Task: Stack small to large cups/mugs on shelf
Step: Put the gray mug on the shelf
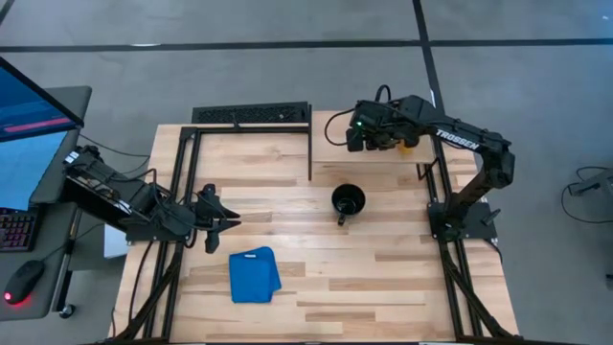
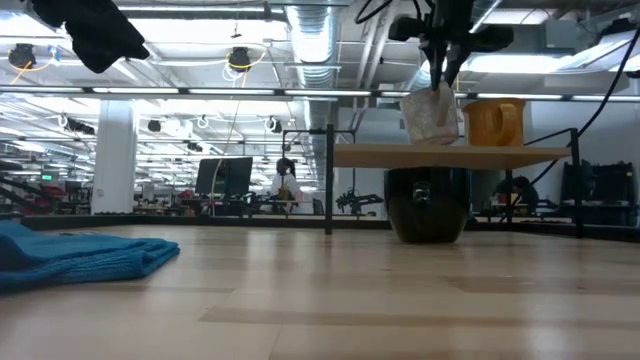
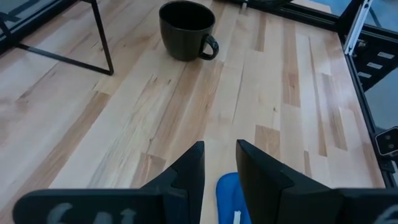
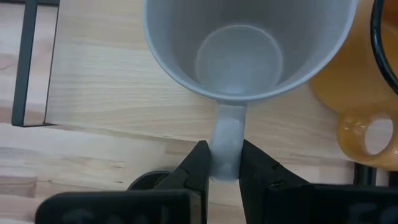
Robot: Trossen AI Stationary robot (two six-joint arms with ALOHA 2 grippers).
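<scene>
My right gripper clamps the pale grey-white mug by its handle, just above the shelf beside the yellow mug; black mug on tabletop; left gripper slightly apart.

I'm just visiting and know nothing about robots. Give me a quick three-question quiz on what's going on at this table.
1. True or false: the black mug stands on the shelf.
2. What does the right gripper hold? A) blue cloth B) grey-white mug by its handle C) yellow mug
3. Fill in: the yellow mug stands on the ____.

Key
1. False: it stands on the tabletop.
2. B: the grey-white mug, just above the shelf beside the yellow mug. The left gripper waits near the blue cloth.
3. shelf
</scene>
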